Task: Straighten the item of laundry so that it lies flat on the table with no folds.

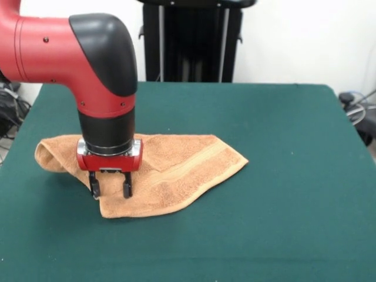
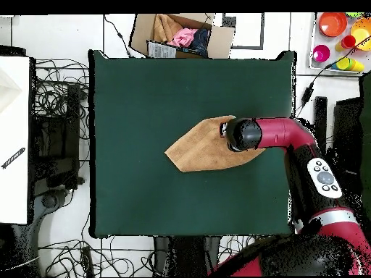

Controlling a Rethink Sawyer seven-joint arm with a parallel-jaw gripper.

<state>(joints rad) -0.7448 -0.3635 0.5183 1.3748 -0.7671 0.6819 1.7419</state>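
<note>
In the front view, the towel (image 1: 170,170) lies on the table (image 1: 282,223) left of the frame's centre, not flat: one layer is folded over in the middle and the left end is rolled up. A border band runs toward its right corner. The gripper (image 1: 110,189) points down over the towel's lower left part, its two fingers (image 1: 94,187) almost fully open with nothing between them, tips at the cloth. In the overhead view, the towel (image 2: 199,148) sits near the table's (image 2: 145,94) centre, the arm (image 2: 279,134) covering its right end. A cardboard box (image 2: 181,36) stands beyond the top edge.
</note>
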